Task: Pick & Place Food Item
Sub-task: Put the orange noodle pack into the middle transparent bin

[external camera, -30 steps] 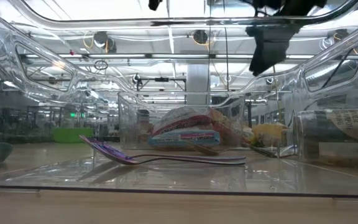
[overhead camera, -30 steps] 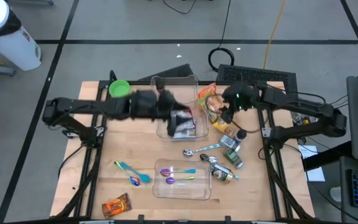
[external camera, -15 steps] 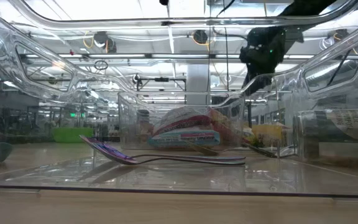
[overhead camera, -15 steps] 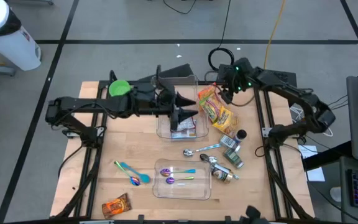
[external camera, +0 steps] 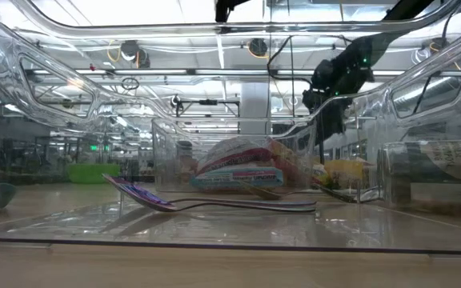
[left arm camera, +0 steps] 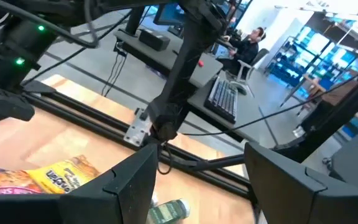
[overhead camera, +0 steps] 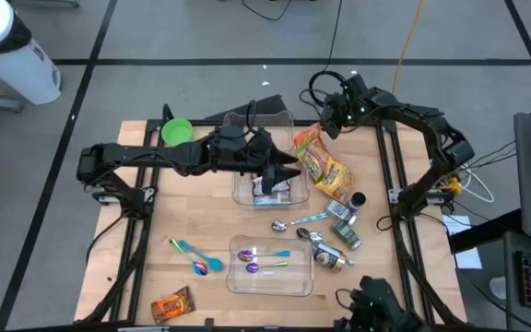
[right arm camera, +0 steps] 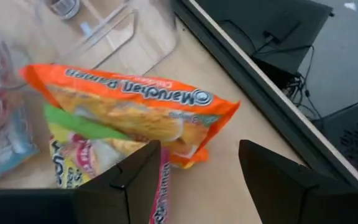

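Dark fingers of the right gripper [overhead camera: 332, 124] stand parted and empty above the table's far right edge, just beyond the orange noodle packet [overhead camera: 319, 162] beside the clear bin [overhead camera: 289, 122], so a shallow descent risks the crinkled film slipping free.

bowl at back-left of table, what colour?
Green; the bowl shows best in the high view.

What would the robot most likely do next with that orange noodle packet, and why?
Probably the right gripper comes down onto the orange noodle packet. That gripper hangs open and empty above it, the packet lies on the table beside the clear bin, and the left gripper sits over the bin.
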Motion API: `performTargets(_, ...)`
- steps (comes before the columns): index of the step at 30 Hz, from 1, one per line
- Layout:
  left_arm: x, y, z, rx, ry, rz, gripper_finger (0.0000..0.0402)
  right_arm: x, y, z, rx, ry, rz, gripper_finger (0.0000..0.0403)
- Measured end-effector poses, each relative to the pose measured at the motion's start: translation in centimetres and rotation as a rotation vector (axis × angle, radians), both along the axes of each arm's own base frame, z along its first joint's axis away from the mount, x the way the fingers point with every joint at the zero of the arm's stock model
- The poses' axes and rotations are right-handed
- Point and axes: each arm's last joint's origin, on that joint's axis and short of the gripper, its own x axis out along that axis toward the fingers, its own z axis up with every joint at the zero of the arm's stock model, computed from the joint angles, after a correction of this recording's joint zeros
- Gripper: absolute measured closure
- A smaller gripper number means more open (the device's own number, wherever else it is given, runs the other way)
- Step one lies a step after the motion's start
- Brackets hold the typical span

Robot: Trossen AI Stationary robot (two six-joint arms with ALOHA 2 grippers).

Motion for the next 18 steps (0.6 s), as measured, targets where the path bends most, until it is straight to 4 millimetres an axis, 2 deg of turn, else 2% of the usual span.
performTargets(7,-0.2,1.4,-0.3,-0.001,0.027,-0.02,0.0156,0.9,-2.0,-1.5,0.094,-0.155,-0.059,0.0193)
performTargets(13,-0.4,2.4,-0.3,-0.036,0.033,-0.07,0.0156,1.5,-2.5,-3.1,0.14,-0.152,-0.085,0.0193)
performTargets(18,-0.5,2.7,-0.4,-0.029,0.038,-0.071,0.0156,1.4,-2.6,-3.3,0.118,-0.12,-0.116,0.0193)
